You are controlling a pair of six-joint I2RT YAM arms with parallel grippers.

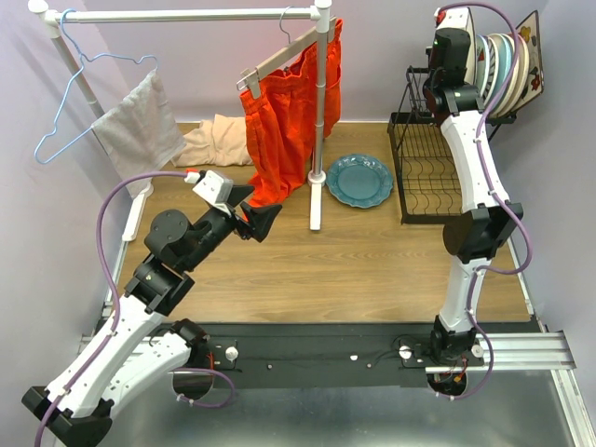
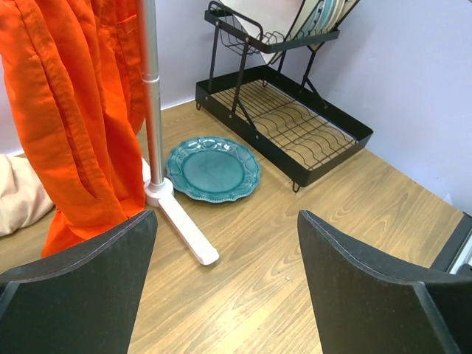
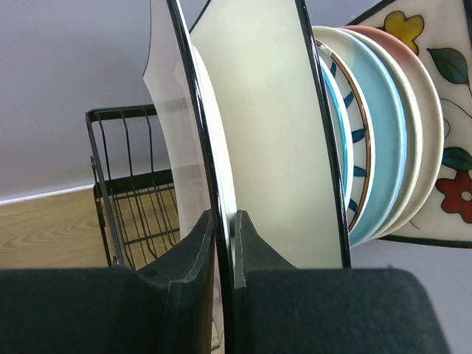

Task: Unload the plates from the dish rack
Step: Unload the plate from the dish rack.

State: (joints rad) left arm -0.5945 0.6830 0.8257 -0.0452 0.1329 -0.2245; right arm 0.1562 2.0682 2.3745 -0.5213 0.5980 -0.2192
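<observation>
One round teal scalloped plate (image 1: 359, 180) lies mid-frame; at least eight more stand in the single black wire dish rack (image 1: 428, 191) at upper right. They include two black-rimmed white plates (image 3: 258, 133), one blue-striped (image 3: 341, 110), one light-blue (image 3: 387, 133), one pink-and-cream (image 3: 428, 118) and one flowered square (image 3: 450, 110).

A teal plate (image 1: 359, 180) lies flat beside the dish rack (image 1: 424, 177).

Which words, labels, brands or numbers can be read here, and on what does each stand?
None can be read: the plates, the dish rack, the orange garment and the arms show no writing; the flowered plate bears only painted flowers.
</observation>
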